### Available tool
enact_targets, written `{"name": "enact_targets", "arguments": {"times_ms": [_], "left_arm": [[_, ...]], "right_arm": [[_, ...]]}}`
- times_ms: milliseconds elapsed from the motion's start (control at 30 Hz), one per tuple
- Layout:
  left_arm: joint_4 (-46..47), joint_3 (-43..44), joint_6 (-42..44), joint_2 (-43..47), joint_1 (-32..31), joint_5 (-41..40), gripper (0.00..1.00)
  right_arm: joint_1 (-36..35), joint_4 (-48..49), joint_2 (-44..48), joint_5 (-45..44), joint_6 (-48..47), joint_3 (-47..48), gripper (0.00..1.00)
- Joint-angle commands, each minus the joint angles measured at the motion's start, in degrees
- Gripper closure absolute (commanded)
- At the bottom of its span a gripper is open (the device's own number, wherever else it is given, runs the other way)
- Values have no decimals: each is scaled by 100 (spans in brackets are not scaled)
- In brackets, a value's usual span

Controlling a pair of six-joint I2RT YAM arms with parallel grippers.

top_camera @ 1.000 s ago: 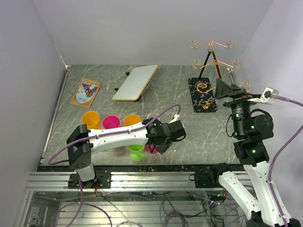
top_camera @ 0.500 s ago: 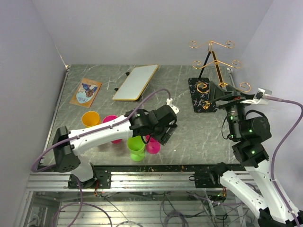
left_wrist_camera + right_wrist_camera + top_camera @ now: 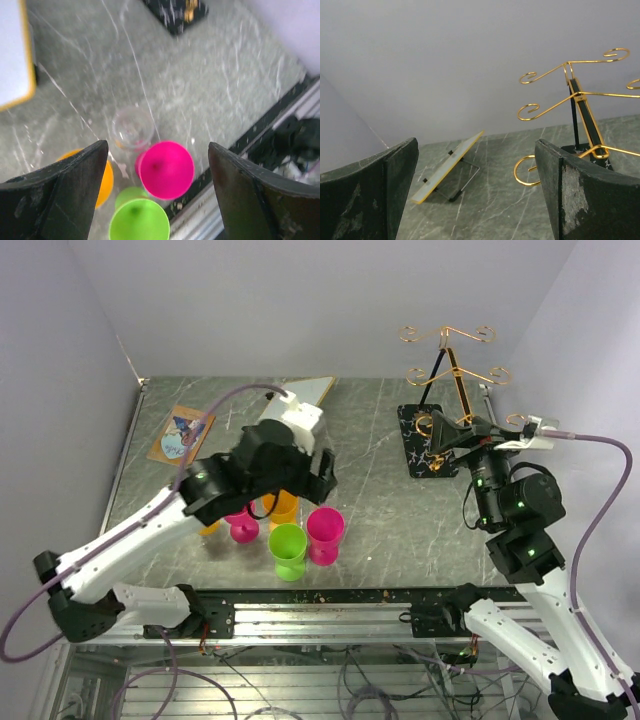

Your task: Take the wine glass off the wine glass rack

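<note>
**While both pairs of fingers stand wide, the wine glass sits on the desk among the cups**

As the overhead camera has it, a picture card (image 3: 182,433) lies far left on the desk (image 3: 400,525). Right of it the raised left arm hangs over a cluster of cups. That view shows an orange cup (image 3: 283,506), a green cup (image 3: 288,546) and a pink cup (image 3: 325,528), but no clear sight of the glass.

Only the left wrist camera, looking down, finds it. The left fingers (image 3: 75,192) are spread wide with nothing between them. Below the gap stands the clear wine glass (image 3: 132,127), rim up on the desk, just beside the pink cup and near the orange one. It is well apart from the rack's black base, a blur at the top of that picture.

Further right, the wine glass rack (image 3: 420,452) stands at the far right of the desk. The right wrist camera shows its gold curled arms and dark slanted post sharply, and a yellow-edged white board (image 3: 447,167) propped at a tilt to the left. The right fingers (image 3: 582,192) are also wide, holding nothing, high above the level of the rack's base.
</note>
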State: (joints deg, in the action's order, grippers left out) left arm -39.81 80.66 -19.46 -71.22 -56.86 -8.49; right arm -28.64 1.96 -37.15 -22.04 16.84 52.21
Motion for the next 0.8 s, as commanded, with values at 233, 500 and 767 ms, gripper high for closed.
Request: {"name": "enact_targets", "arguments": {"times_ms": [233,500,767], "left_arm": [[3118,-406,767,1507,503,-1746,1],[3335,-350,1162,2239,504,-2228,1],[3312,-529,1204,2797,508,-2291,1]], "right_arm": [[-83,-597,-114,77,-506,816,0],[-75,-1327,-67,85,-307,1449,0],[-80,-1355,-27,365,-355,1656,0]]}}
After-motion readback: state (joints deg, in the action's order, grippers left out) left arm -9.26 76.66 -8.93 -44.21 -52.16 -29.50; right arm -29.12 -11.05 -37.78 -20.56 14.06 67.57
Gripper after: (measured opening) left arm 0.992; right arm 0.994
